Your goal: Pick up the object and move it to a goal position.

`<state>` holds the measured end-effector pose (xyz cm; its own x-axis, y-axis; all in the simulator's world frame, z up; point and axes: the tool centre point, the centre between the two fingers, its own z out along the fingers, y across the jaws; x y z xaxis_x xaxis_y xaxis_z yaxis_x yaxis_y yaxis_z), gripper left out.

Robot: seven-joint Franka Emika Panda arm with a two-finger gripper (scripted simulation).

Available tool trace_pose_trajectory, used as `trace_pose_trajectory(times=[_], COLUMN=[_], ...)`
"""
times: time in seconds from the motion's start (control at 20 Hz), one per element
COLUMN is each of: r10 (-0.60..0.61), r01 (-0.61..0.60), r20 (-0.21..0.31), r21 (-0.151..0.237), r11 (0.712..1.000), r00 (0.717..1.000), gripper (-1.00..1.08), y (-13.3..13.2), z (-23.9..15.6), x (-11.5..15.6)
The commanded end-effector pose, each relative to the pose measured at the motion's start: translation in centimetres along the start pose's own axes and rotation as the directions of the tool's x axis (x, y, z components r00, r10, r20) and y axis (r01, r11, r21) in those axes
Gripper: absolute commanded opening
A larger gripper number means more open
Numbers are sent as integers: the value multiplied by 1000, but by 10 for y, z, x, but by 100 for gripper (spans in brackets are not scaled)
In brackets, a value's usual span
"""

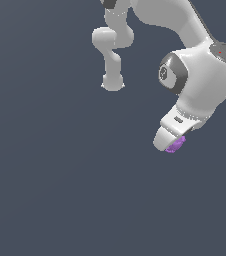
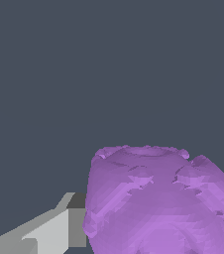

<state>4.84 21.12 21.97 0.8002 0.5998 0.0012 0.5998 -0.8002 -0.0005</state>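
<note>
At the exterior view's right: the white arm reached down and ended in the gripper point(image 1: 169, 142).
Object: a small purple bumpy lump point(image 1: 175, 144) sat at the gripper's tip, partly hidden behind the near white finger point(image 1: 163, 137).
Wrist view: the object point(image 2: 156, 203) filled much of the frame, with one grey-white finger point(image 2: 49, 230) touching its side.
Fingers: clenched on the object.
Surroundings: plain dark grey-blue ground point(image 1: 60, 175); whether the object touched it could not be told.
Arm base: stood well apart, toward the top of the exterior view point(image 1: 112, 82).
</note>
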Motion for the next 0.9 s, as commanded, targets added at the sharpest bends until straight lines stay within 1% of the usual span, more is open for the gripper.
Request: trace_pose_trajectory(times=[0.0, 0.45, 0.85], r10=[1, 0, 0], r01=[-1, 0, 0], r20=[1, 1, 1], r21=[0, 0, 0], r11=[1000, 1000, 1000], r00=[1000, 1000, 1000], gripper=[-100, -100, -100], y=[-2, -5, -6], z=[-10, -29, -34], x=[11, 35, 41])
